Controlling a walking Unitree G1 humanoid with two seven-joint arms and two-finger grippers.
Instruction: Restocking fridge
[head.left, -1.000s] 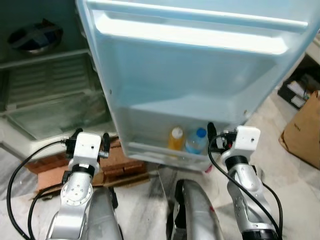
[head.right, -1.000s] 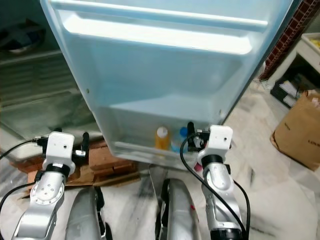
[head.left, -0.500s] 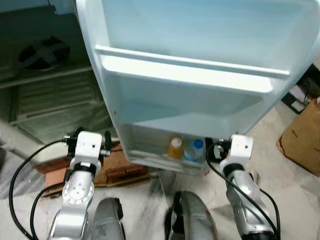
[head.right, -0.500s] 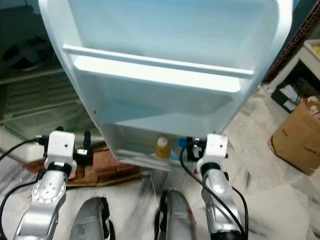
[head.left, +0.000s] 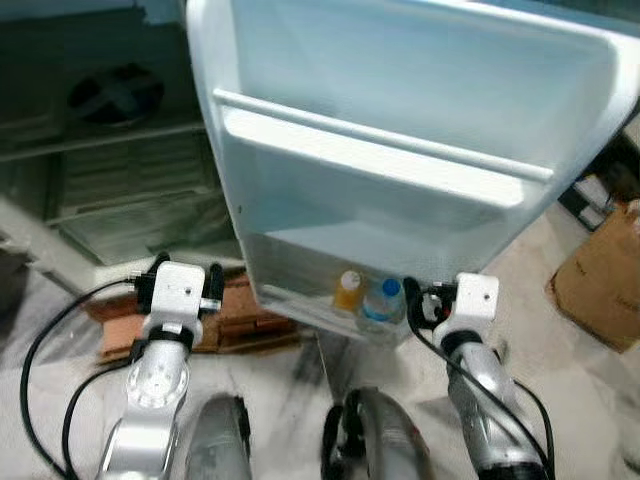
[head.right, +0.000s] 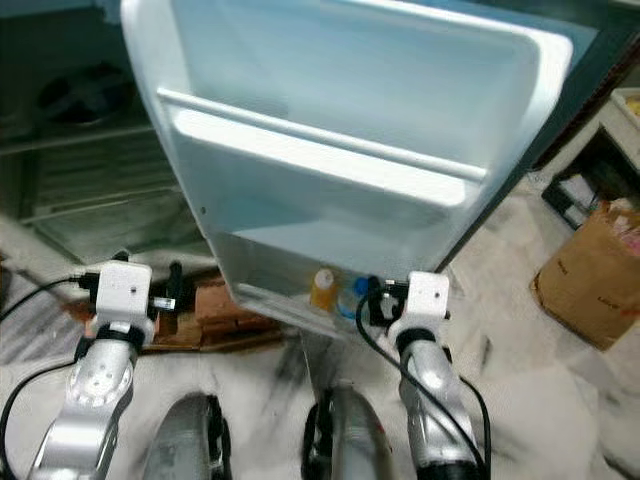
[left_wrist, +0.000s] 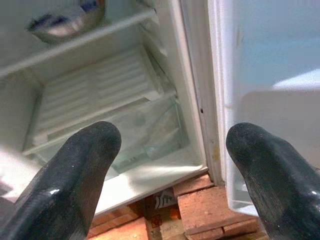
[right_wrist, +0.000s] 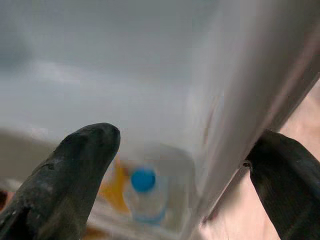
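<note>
Bottles sit side by side in the lowest bin of the open white fridge door (head.left: 400, 130): a clear plastic water bottle with a blue cap (head.left: 384, 300) and, touching it on the side nearer the fridge body, a bottle of orange drink with a pale cap (head.left: 347, 290). The door's upper shelf, a long white ledge (head.left: 380, 165), carries nothing. The right gripper (right_wrist: 175, 175) is raised just beside the door's outer edge, level with the bottom bin; its two black fingers (right_wrist: 75, 170) are spread wide, one on the inner side of the door and one beyond its edge, holding nothing. The left gripper (left_wrist: 175, 175) hangs off the door's hinge side, fingers (left_wrist: 75, 170) likewise spread and bare, pointed at the fridge interior with its ribbed white shelf and clear drawer (left_wrist: 125, 120). A dark round bowl (contents unclear) (head.left: 115, 92) rests on a higher shelf inside. Under the door's hinge corner lie reddish bricks and flattened cardboard (head.left: 240, 315) on the pale marble floor (head.left: 580, 400). A brown paper bag (head.left: 600, 290) stands well away from the door's free edge.
</note>
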